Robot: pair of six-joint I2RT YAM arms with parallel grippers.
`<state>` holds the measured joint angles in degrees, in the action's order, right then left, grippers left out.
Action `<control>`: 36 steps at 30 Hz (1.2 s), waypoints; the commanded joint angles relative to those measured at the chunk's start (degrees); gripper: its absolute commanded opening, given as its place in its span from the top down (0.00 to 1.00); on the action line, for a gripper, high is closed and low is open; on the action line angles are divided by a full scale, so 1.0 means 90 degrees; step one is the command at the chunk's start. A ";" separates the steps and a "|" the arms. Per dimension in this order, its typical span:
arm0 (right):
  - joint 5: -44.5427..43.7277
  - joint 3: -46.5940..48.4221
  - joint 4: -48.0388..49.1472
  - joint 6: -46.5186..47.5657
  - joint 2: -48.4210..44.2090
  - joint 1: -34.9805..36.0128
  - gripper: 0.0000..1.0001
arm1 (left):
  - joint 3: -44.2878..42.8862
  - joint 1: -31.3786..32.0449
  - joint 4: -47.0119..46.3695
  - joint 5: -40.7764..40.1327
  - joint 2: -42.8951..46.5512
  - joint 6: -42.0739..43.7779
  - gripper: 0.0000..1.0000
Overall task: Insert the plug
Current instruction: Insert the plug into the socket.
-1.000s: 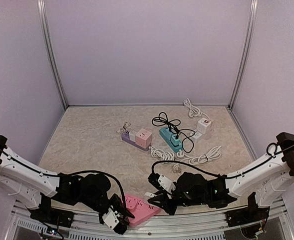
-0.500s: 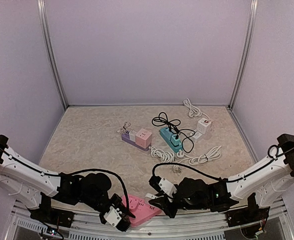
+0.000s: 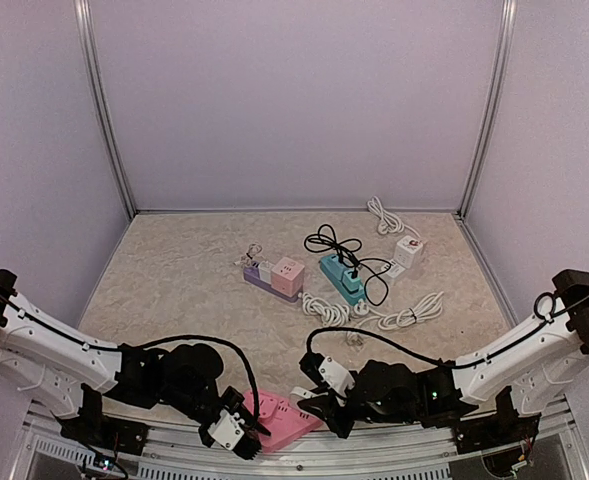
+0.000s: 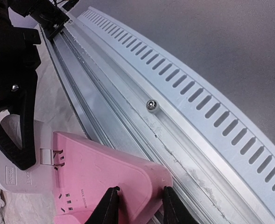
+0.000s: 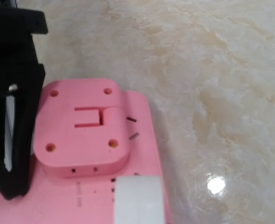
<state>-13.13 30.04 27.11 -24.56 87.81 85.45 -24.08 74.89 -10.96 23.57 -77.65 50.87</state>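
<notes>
The right hand (image 3: 321,408) has edged nearer, gripping the plug (image 4: 13,161) over the strip (image 3: 284,420) clamped by the left hand (image 4: 137,207); next, prongs (image 4: 51,157) must align with slots (image 4: 64,201).

Plain pale-lavender wall panels (image 3: 294,100) are enclosing the cell at the back and both sides, meeting at two silver metal corner posts (image 3: 105,110). A beige marbled tabletop (image 3: 179,280) is spanning the base and is catching a small white glare spot (image 5: 215,185) in the right wrist view. A silver slotted metal rail (image 4: 198,100) is running along its near edge, with a plain grey surface (image 4: 230,37) showing beyond it.
</notes>
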 commanded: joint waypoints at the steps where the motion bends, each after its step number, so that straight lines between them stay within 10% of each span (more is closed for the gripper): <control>1: 0.0685 -0.0175 -0.0941 -0.0396 0.0602 0.0321 1.00 | -0.0069 -0.0229 0.0208 -0.0785 -0.0243 -0.0272 0.70; 26: 0.1757 0.0111 -0.1197 -0.0912 0.0317 0.0877 1.00 | -0.0104 -0.0404 -0.0083 -0.0725 -0.0394 -0.0371 0.73; 36: 0.0784 -0.0223 -0.1264 -0.1129 0.0738 0.0835 1.00 | -0.0055 -0.0387 -0.0052 -0.0759 -0.0338 -0.0287 0.73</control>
<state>-16.01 31.79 24.01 -30.00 88.55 89.21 -24.56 73.19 -10.50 28.45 -78.50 48.47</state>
